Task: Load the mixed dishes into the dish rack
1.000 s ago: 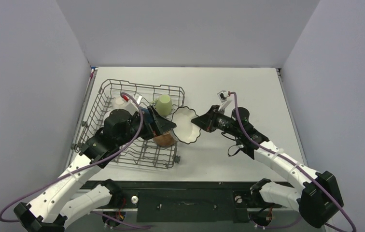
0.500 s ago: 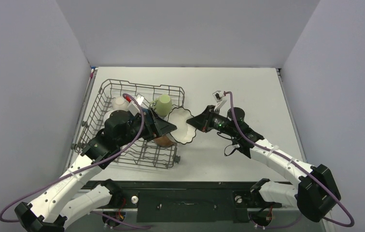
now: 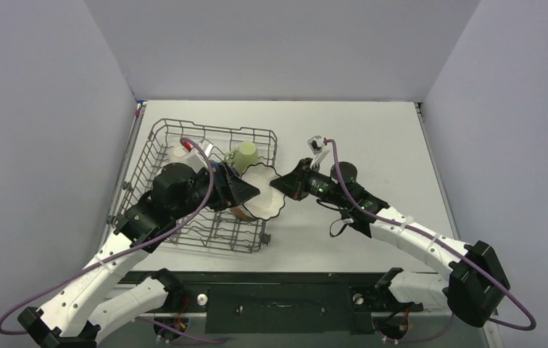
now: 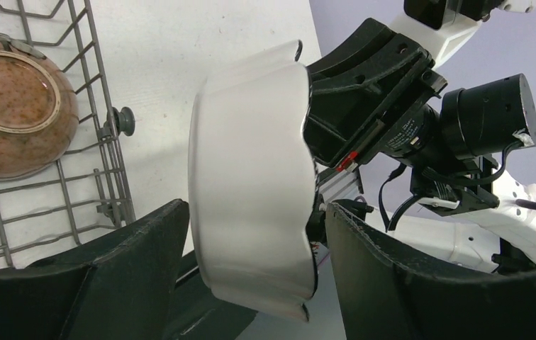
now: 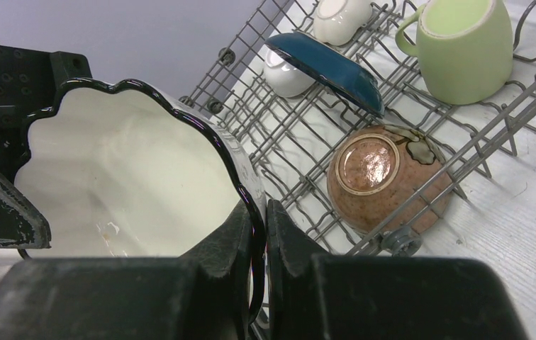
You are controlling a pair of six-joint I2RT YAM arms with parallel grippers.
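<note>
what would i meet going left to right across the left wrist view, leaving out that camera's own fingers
brown speckled bowl → small grey wheel of the wire dish rack → white scalloped bowl, standing on edge → black right gripper, shut on that bowl's rim

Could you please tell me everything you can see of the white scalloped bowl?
The white scalloped bowl looks like glossy ceramic, its wavy rim edged with a dark line. It is held off the table, tipped on its side, at the right edge of the dish rack. The right gripper pinches its rim; the left gripper straddles it, seemingly not touching.
</note>
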